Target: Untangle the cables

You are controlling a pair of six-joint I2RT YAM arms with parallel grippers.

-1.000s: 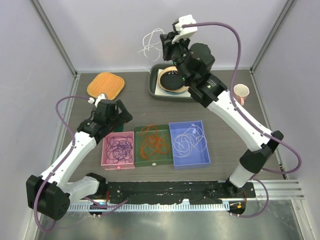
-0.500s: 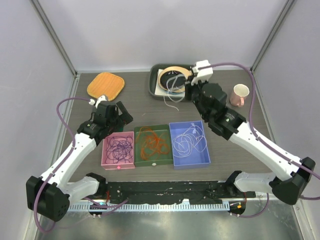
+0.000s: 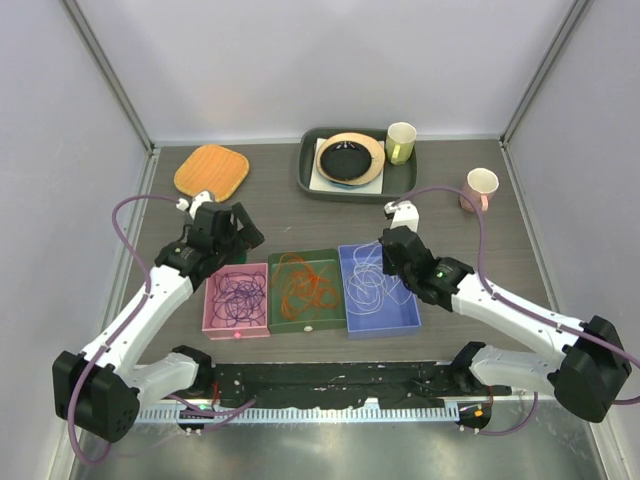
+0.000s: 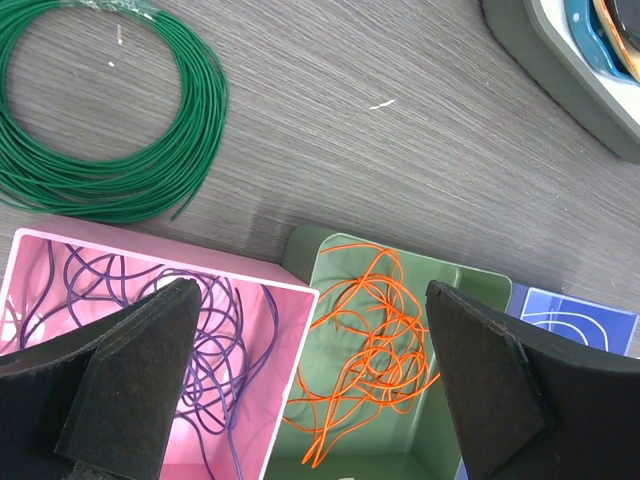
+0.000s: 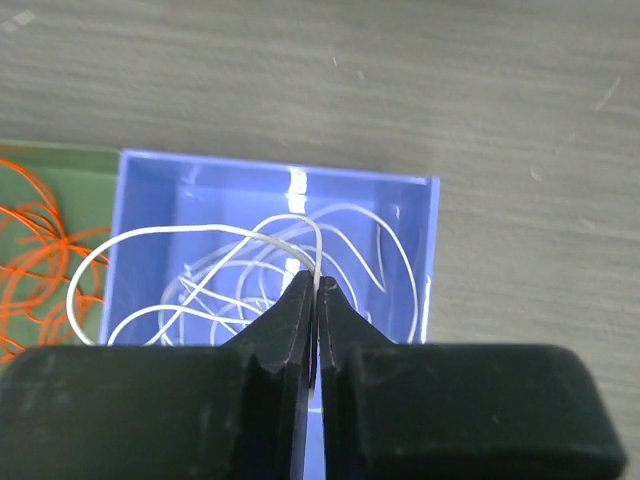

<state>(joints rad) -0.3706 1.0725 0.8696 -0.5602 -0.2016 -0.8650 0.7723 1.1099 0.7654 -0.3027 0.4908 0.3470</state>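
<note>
Seemingly the sorting was near its end. From above, the purple cable (image 3: 238, 295) lay in the pink bin (image 3: 208, 300), the orange cable (image 3: 305, 285) in the green bin (image 3: 272, 300), and the white cable (image 3: 372, 290) in the blue bin (image 3: 410, 325). The right gripper (image 3: 384, 268) hung low over the blue bin's far edge, its fingers hidden under the wrist. The left gripper (image 3: 240, 235) hovered by the pink bin's far edge.

From the left wrist, that gripper stood wide apart and empty above the bins. A green coil (image 4: 200, 120) lay on the desk (image 4: 400, 180) beyond the pink bin; the arm covered it in the top view.

From the right wrist, the jaws were all but closed, pinching one white strand over the blue bin. The next move probably called for parting them so the strand dropped inside, then lifting straight up without snagging a loop. The gripper body cut off the bin's near half, and whether any knots remained could not be told.
</note>
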